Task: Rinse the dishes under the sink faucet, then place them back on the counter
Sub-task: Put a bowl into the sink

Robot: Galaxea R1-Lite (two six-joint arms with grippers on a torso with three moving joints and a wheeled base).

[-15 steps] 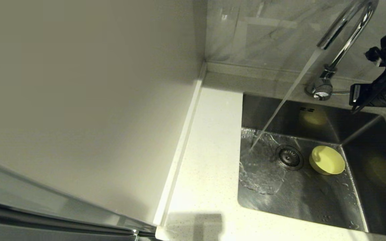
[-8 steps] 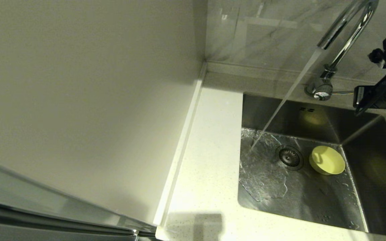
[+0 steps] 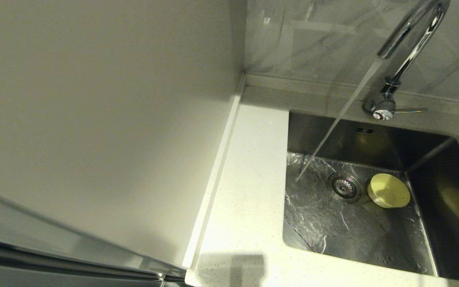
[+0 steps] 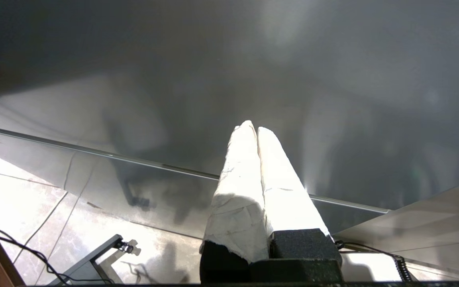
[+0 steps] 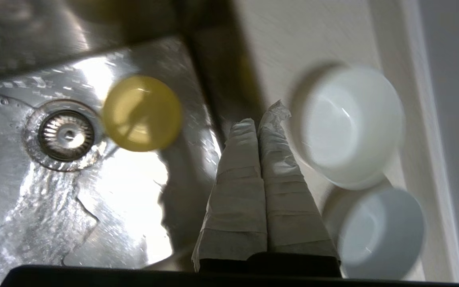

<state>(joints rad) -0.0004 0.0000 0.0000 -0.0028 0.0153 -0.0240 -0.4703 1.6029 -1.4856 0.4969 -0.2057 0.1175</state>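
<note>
The pale yellow bowl (image 3: 389, 191) (image 5: 142, 113) lies on the floor of the steel sink (image 3: 373, 235), right beside the drain strainer (image 3: 344, 187) (image 5: 65, 135). Water streams from the chrome faucet (image 3: 408, 48) onto the sink floor left of the strainer. Two white bowls (image 5: 349, 125) (image 5: 381, 233) stand side by side on the counter (image 5: 289, 44) to the right of the sink. My right gripper (image 5: 263, 115) is shut and empty above the sink's right rim, between the yellow bowl and the white ones. My left gripper (image 4: 254, 127) is shut, parked away from the sink.
A strip of cream counter (image 3: 249, 191) runs left of the sink, bounded by a raised edge strip (image 3: 213, 179) and a beige wall panel (image 3: 94, 119). The faucet's side lever (image 3: 410, 110) points right. A marble backsplash (image 3: 313, 40) stands behind.
My right arm, seen beside the faucet lever in the earlier head views, has withdrawn to the right and out of that view. The sheet of water has spread further across the sink floor.
</note>
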